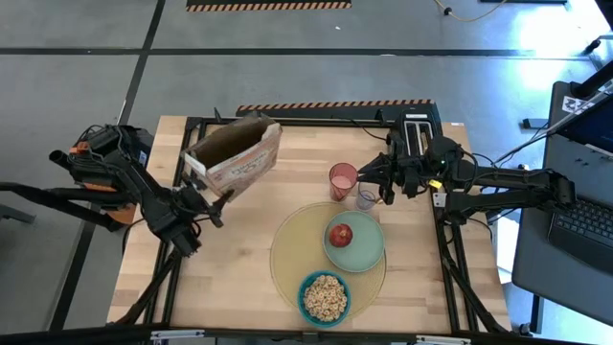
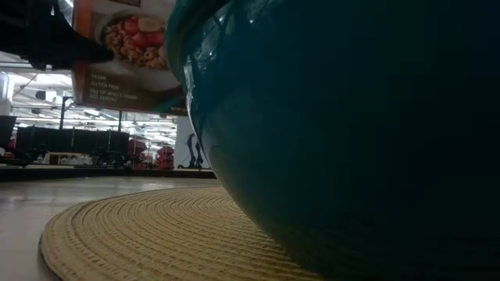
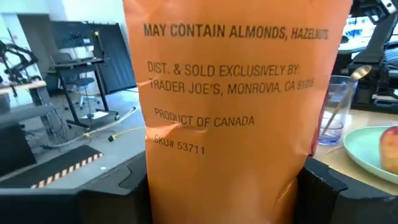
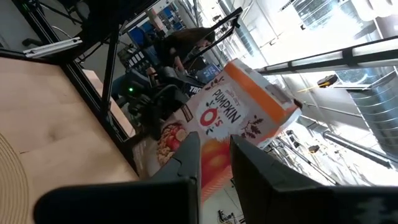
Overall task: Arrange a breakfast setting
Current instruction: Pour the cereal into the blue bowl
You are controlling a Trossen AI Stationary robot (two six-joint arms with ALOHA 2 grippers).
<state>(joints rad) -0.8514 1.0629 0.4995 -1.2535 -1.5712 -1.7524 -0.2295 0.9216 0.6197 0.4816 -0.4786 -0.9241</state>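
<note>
My left gripper is shut on an orange cereal box with an open top, held over the table's left half. The round yellow placemat lies at the near middle. On it stand a pale green plate with a red apple and a blue bowl full of cereal. A pink cup and a clear mug with a gold spoon in it stand just beyond the mat. My right gripper hovers by the mug, its fingers a narrow gap apart with nothing between them. My left gripper pinches the cereal box between its two fingers, one on each wide face, with the narrow printed side panel toward the wrist. The fingers come in level from the table's left. The box hangs lifted clear of the table, roughly upright, open top up.
A black device sits at the table's far edge and a laptop stands off the right side. In the low view the bowl fills most of the picture. Bare wood lies at the near left.
</note>
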